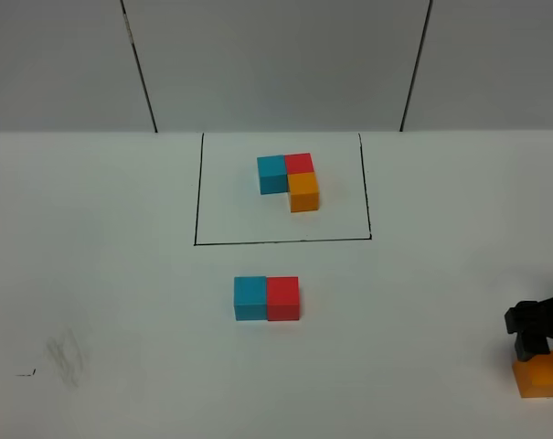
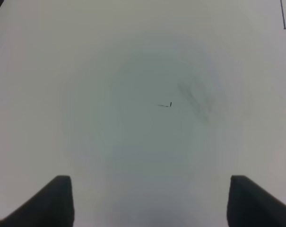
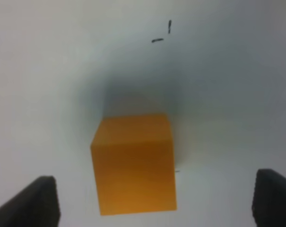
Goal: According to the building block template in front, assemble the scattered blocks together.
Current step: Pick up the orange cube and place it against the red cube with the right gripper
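Your right gripper is wide open above the orange cube, not touching it. Your left gripper is wide open, holding nothing.

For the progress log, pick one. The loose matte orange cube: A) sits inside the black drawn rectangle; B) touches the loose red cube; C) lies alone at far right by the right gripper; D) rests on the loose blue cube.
C: the loose matte orange cube sits apart, below the open jaws of the right gripper.
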`<state>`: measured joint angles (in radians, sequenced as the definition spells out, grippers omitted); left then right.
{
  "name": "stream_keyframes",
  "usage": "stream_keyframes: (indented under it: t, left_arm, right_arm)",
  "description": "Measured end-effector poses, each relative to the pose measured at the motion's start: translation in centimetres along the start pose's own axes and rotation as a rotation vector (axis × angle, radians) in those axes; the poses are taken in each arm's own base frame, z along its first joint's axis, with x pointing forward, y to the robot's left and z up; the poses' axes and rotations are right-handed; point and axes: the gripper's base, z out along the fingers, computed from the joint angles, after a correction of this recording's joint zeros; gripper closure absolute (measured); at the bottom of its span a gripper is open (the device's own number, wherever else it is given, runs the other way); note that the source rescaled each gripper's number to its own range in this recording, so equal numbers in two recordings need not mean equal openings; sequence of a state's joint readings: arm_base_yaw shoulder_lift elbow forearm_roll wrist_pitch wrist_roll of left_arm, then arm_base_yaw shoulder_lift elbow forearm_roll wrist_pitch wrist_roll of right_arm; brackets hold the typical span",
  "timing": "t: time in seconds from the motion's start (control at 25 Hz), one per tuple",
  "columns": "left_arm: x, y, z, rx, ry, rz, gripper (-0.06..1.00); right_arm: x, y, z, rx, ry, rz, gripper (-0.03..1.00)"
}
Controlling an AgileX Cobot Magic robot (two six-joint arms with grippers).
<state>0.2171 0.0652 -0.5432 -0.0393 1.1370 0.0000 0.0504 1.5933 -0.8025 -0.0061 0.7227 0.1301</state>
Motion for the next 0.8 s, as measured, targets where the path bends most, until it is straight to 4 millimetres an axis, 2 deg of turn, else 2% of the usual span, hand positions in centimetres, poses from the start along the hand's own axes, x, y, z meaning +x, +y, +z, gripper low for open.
stream_keyframes:
  t: [0.8]
  left_arm:
    - [0.0, 0.0, 0.0, 0.000, 0.000, 0.000, 0.33]
  right_arm:
    - [1.3, -0.1, 2.3, -0.005, -0.006, 0.005, 0.29]
